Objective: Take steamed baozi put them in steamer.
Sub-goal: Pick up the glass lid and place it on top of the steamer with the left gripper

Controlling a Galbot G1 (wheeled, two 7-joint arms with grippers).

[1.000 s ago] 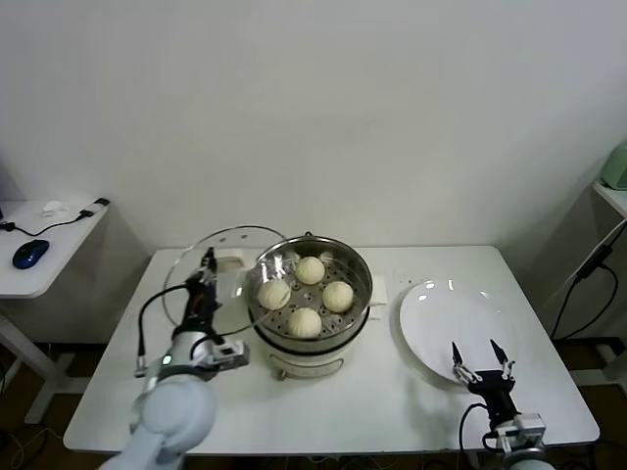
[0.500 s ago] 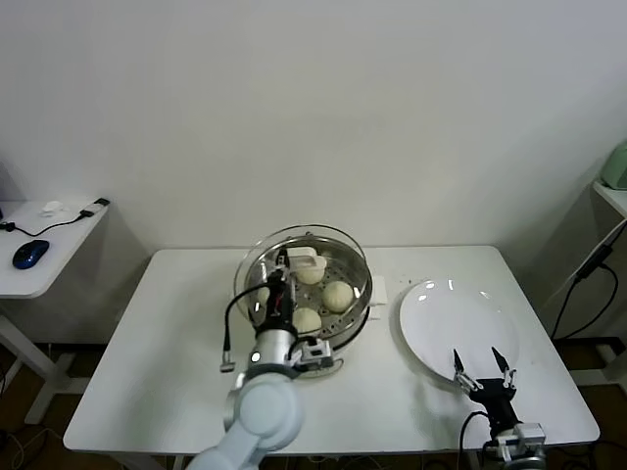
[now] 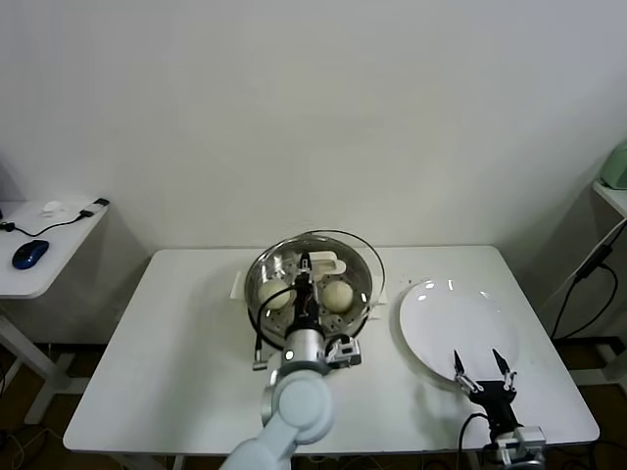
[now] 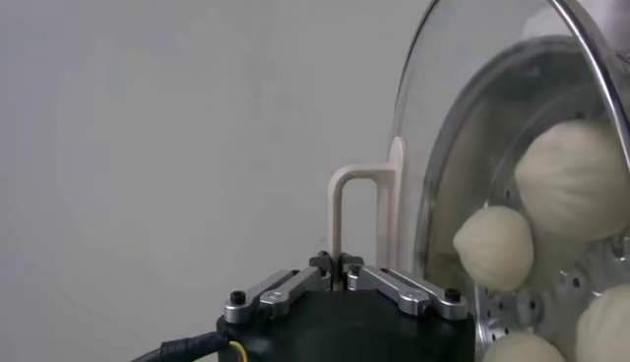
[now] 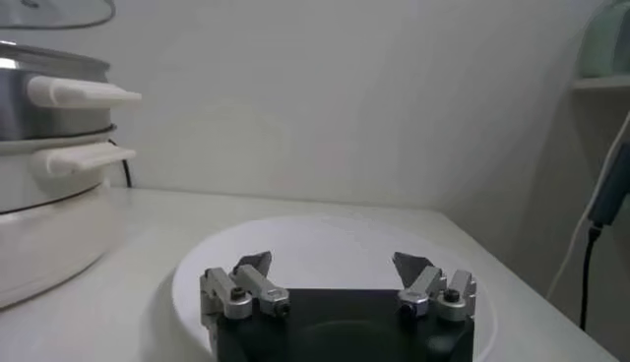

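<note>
Left gripper [image 4: 338, 274] was clamped on the white handle [image 4: 356, 216] of the round clear glass lid [image 3: 345, 257], holding it over the shiny stainless-steel steamer pot on its white base [image 3: 261, 279]. Risk: the thin handle could pivot in that narrow pinch and the lid land off-centre on the rim, or clip a bun. All visible cream-white domed baozi [image 3: 338, 295] sat inside the steamer on the perforated tray. Flat white round plate [image 3: 456, 323] held nothing. Right gripper [image 5: 335, 287] sat parked at the plate's near edge, jaws spread, holding nothing.
</note>
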